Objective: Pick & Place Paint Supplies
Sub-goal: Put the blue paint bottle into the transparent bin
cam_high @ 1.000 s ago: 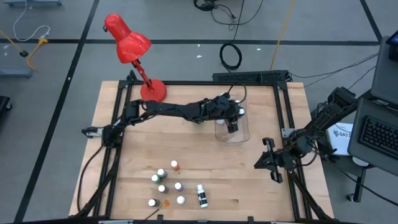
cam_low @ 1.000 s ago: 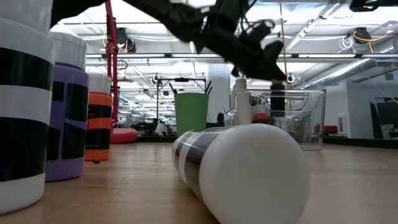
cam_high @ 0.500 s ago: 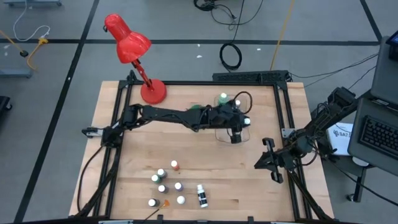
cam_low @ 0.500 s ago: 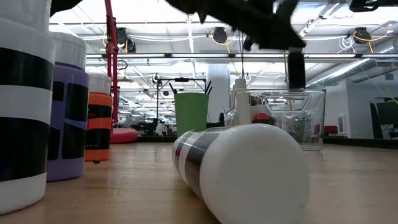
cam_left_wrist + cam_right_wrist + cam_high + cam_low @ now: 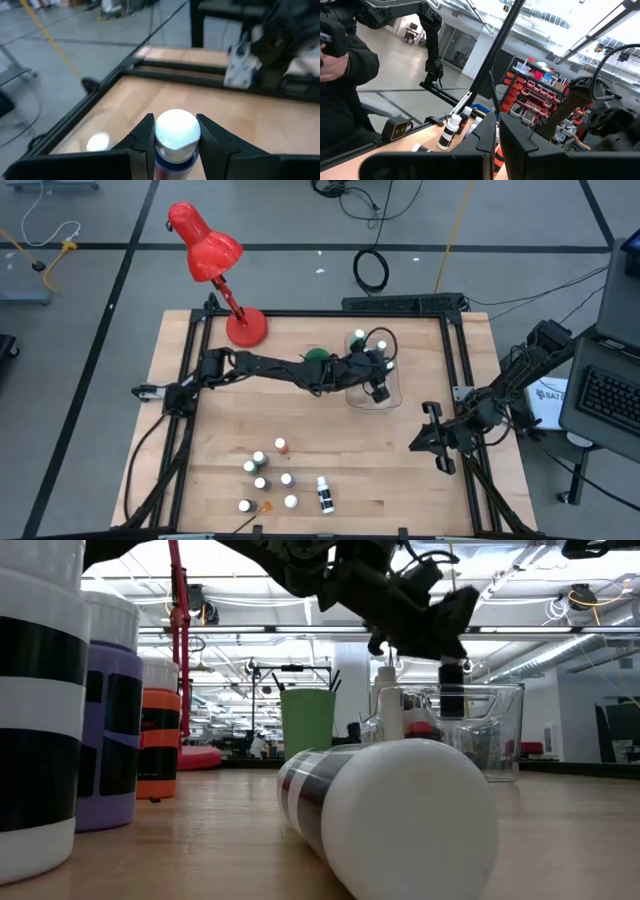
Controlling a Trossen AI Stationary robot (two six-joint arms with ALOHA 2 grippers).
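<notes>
Pale wooden counter (image 5: 320, 445) in a black frame, on a grey workshop floor with a red desk lamp (image 5: 205, 245) at one corner: your landmark is the clear plastic bin (image 5: 385, 388). Your left claw (image 5: 379, 391) hangs over that bin, clamped on a small white-capped paint bottle (image 5: 177, 134). Let go off-centre and it may clip the rim and roll away. Your right claw (image 5: 425, 438) waits clenched beside the bin; more bottles (image 5: 268, 476) stand well apart from it.

Hidden and cropped parts

The held paint bottle (image 5: 176, 137) is running off the left wrist view's lower edge; the clear bin's (image 5: 388, 396) contents are showing too small just right of the middle overhead.
</notes>
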